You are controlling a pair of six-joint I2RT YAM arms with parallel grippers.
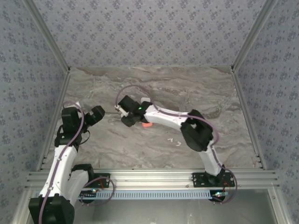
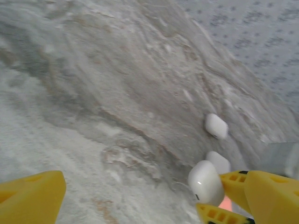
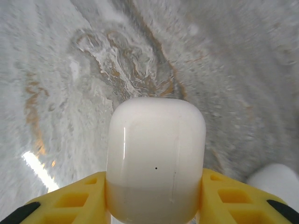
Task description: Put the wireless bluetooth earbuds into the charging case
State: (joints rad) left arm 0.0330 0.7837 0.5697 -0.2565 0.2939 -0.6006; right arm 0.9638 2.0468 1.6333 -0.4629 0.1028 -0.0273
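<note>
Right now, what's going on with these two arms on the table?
The right gripper is closed on a white charging case near the middle of the marble table. The left gripper hangs open just to its left, holding nothing. A couple of small white earbuds lie loose on the table, closer to the arms' bases.

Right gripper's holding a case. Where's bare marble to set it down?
Free: the marble table along the back wall, the far right corner, and the near middle between the arm bases. Crowded: around the right gripper and its charging case, with more white cases and an orange piece; two white earbuds sit by that arm's elbow.
</note>
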